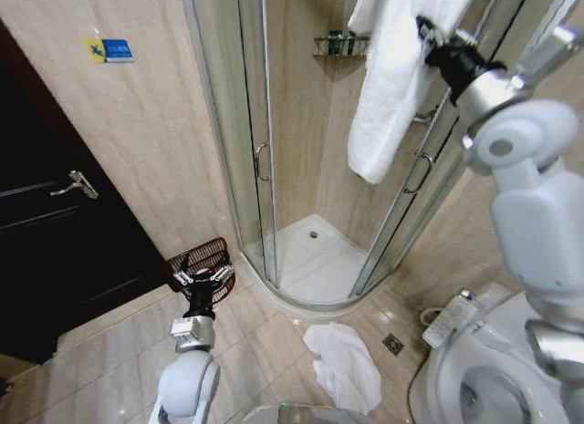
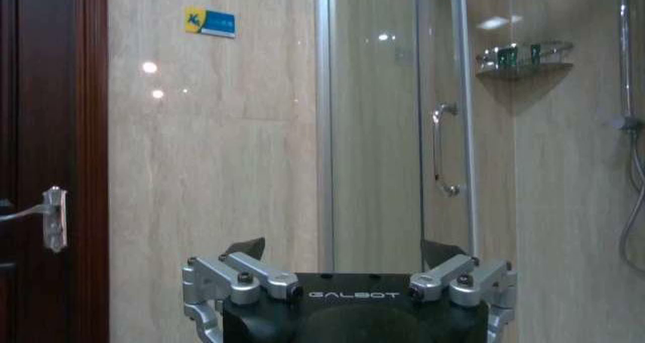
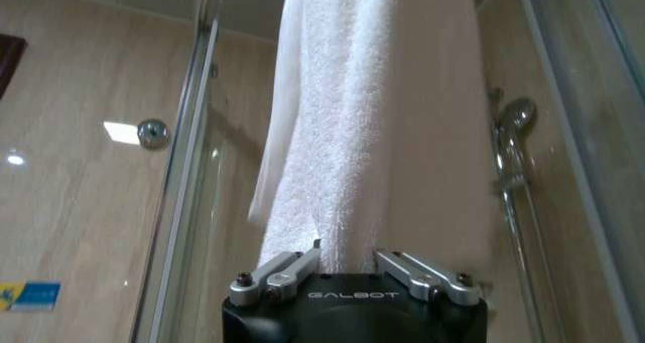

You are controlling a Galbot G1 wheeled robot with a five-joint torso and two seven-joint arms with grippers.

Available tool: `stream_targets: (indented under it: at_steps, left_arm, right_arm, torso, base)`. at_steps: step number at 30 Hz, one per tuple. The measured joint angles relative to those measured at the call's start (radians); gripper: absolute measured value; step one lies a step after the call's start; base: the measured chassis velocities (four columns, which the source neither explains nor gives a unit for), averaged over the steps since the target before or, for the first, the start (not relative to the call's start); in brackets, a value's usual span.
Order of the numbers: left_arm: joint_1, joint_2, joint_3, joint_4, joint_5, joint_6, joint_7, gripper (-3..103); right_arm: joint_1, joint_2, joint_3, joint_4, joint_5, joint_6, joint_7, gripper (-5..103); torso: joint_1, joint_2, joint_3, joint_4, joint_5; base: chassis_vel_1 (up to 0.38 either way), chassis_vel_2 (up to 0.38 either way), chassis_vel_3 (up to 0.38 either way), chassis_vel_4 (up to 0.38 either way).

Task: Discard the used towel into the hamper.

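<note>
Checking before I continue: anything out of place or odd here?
Yes. A crumpled white towel lies on the floor tiles beside the toilet, outside the hamper. The hanging towel is at the right gripper.

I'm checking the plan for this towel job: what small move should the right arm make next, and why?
Probably pull the hanging white towel clear of the shower. The right pincer looks shut on it up high, while the hamper sits low by the open left pincer.

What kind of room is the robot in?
Most likely a bathroom. There is a glass shower stall in the corner, a toilet beside it, and a white towel hanging at the stall, which the right gripper has reached.
</note>
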Motion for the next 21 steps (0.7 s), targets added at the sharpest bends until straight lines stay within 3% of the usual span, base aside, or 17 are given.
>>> stream_targets:
  at_steps: [9, 17, 21]
  left_arm:
    - [0.012, -0.004, 0.007, -0.014, 0.01, -0.006, -0.001, 100]
    - [0.015, -0.003, 0.011, -0.019, 0.013, -0.009, -0.001, 100]
    - [0.02, -0.001, 0.019, -0.022, 0.012, -0.012, -0.002, 100]
  right_arm:
    - [-0.373, 0.007, 0.167, 0.115, -0.089, 0.045, -0.056, 7]
    - [-0.621, 0.095, 0.207, 0.197, -0.222, 0.106, -0.073, 7]
    - [-0.748, 0.162, 0.21, 0.209, -0.336, 0.152, -0.101, 7]
  torso:
    - [0.0, 0.0, 0.0, -0.0001, 0.0003]
    - [0.0, 0.0, 0.0, 0.0001, -0.0001]
    - [0.0, 0.0, 0.0, -0.0001, 0.0005]
  base:
    - [0.0, 0.0, 0.0, 0.0]
    - [0.0, 0.0, 0.0, 0.0]
    - [0.0, 0.0, 0.0, 0.0]
